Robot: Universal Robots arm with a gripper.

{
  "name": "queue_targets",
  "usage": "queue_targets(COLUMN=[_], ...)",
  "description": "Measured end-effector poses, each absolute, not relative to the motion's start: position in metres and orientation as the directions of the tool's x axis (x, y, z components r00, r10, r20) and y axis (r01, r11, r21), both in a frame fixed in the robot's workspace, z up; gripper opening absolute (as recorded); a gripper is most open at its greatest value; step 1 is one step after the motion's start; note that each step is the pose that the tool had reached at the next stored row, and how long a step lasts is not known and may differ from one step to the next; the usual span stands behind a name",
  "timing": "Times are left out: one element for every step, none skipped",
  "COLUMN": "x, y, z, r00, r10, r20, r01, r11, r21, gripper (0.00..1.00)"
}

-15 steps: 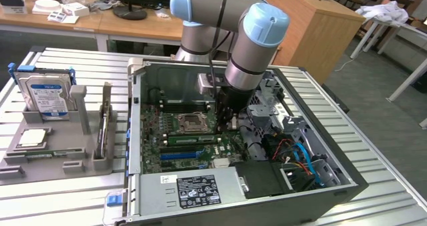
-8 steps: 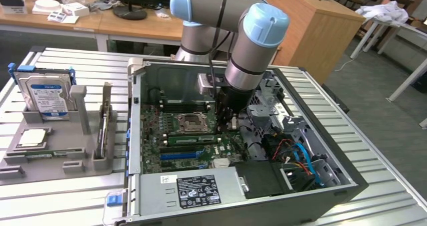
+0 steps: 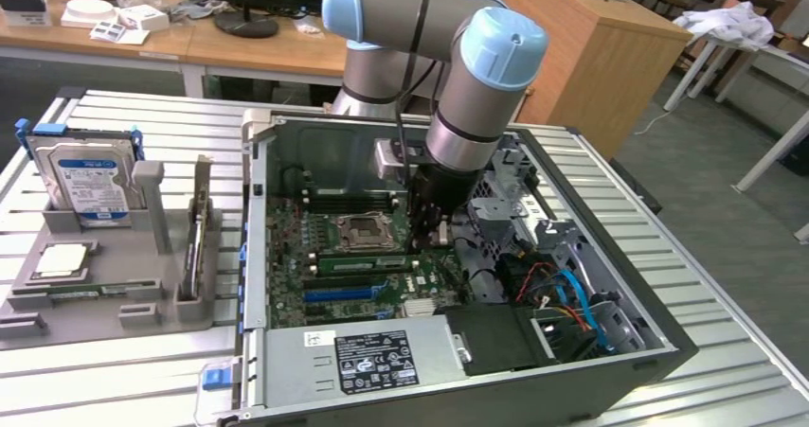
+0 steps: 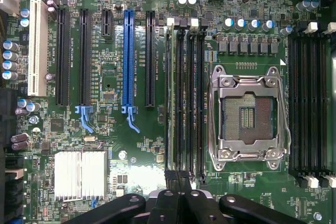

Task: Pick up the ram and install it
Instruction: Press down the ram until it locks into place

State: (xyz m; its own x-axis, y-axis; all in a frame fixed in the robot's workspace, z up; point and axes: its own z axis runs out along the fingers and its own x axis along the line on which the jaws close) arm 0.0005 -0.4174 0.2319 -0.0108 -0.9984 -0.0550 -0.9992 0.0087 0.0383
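The ram is a thin green stick standing in a black memory slot just beside the CPU socket inside the open computer case. In the wrist view the ram shows edge-on along the slot nearest the expansion slots. My gripper reaches down into the case at one end of that stick. Its dark fingers are shut together, with the gripper right over the stick's end. Nothing is clamped between them. Whether the tips touch the stick I cannot tell.
A grey holder on the exterior view's left carries a silver-and-blue hard drive and a small chip. The power supply fills the case's near corner. Coloured cables and drive bays crowd the exterior view's right side. More memory slots lie past the socket.
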Motion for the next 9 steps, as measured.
queue_targets(x=[0.0005, 0.0005, 0.0005, 0.0005, 0.0005, 0.0005, 0.0005, 0.0005, 0.0005], y=[-0.4174, -0.4174, -0.4174, -0.4174, -0.4174, -0.4174, -0.4174, -0.4174, -0.4174], z=[0.2318, 0.2317, 0.2313, 0.231, 0.2308, 0.2306, 0.2305, 0.2305, 0.2305], r00=[-0.011, -0.011, -0.011, -0.011, -0.011, -0.011, -0.011, -0.011, -0.011], r10=[-0.998, -0.998, -0.998, -0.998, -0.998, -0.998, -0.998, -0.998, -0.998], r20=[-0.055, -0.055, -0.055, -0.055, -0.055, -0.055, -0.055, -0.055, -0.055], r01=[-0.999, -0.999, -0.999, -0.999, -0.999, -0.999, -0.999, -0.999, -0.999], r11=[0.009, 0.009, 0.009, 0.009, 0.009, 0.009, 0.009, 0.009, 0.009], r21=[0.038, 0.038, 0.038, 0.038, 0.038, 0.038, 0.038, 0.038, 0.038], gripper=[0.11, 0.11, 0.11, 0.11, 0.11, 0.11, 0.11, 0.11, 0.11])
